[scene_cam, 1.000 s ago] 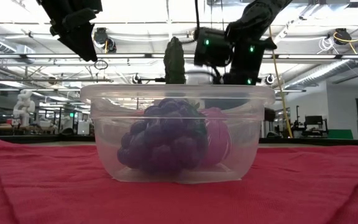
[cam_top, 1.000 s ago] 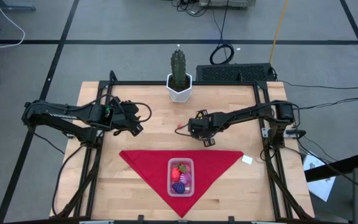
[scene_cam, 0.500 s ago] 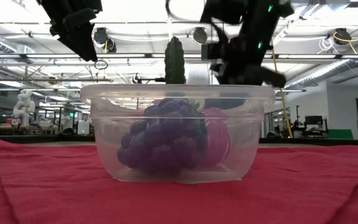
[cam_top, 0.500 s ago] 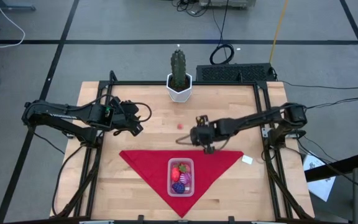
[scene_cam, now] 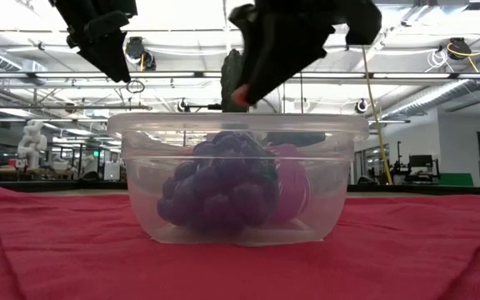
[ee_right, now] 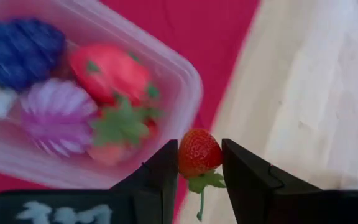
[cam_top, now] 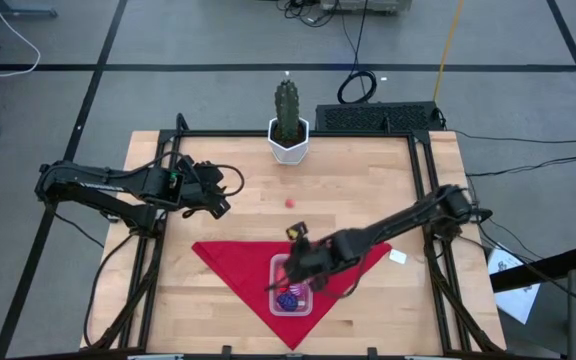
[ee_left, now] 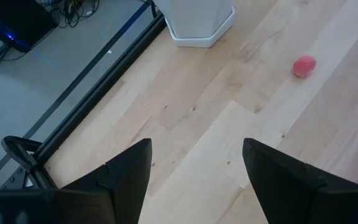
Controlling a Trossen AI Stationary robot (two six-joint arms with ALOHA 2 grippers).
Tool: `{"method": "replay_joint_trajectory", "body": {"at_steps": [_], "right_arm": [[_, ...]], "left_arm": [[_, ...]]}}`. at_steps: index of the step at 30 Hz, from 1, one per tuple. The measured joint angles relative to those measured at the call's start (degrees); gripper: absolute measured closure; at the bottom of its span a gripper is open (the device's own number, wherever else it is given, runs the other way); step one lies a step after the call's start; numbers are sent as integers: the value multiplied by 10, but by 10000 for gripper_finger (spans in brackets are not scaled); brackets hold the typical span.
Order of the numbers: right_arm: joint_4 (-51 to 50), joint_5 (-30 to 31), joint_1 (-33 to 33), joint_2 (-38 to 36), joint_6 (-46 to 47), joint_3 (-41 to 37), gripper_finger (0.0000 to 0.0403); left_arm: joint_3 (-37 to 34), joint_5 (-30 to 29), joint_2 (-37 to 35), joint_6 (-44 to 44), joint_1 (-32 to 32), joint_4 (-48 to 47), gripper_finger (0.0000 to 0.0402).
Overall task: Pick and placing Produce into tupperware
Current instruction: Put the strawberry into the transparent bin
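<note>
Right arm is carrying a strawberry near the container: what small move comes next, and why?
Probably shift a little farther over the tupperware, then open. The right gripper pinches the strawberry at the container's rim, not yet clearly above its inside.

Wooden table [cam_top: 388, 180], red cloth [cam_top: 230, 260], cactus pot [cam_top: 288, 148]

Two slim dark jointed arms, looping black cables, flat black wedge-shaped fingers [ee_left: 278, 171].
</note>
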Motion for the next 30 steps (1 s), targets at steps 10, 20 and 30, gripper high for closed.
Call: {"method": "replay_joint_trajectory", "body": {"at_steps": [10,20,30], "right_arm": [[-160,-30,27,128,81,156,298],[-162,-98,29,134,167,172,298],[-169,-110,37,134,172,172,298]], "left_arm": [[0,1,0,4,0,0,144],[0,3,0,4,0,-2,144],[0,3,0,4,0,-2,144]]}}
